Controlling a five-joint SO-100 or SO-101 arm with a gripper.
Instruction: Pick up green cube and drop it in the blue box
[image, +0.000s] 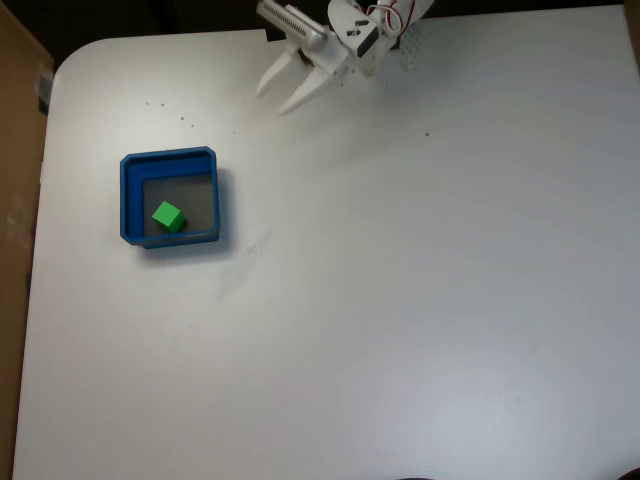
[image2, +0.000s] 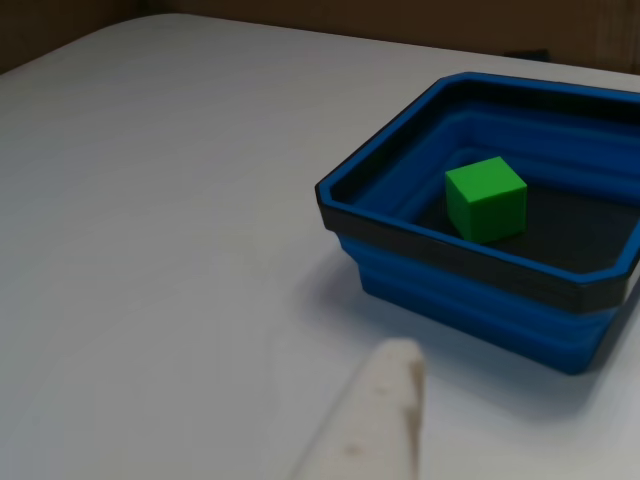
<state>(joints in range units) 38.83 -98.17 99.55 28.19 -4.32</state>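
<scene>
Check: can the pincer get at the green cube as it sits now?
Probably yes. The green cube lies alone on the floor of the blue box, open from above; the open pincer sits apart across bare table.

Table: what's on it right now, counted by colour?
Green: 1, the cube, lying inside the box
Blue: 1, the box
Total: 2
The gripper hangs open, holding nothing.

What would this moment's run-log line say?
green cube: inside blue box | gripper: open, empty, away from box | table
</scene>
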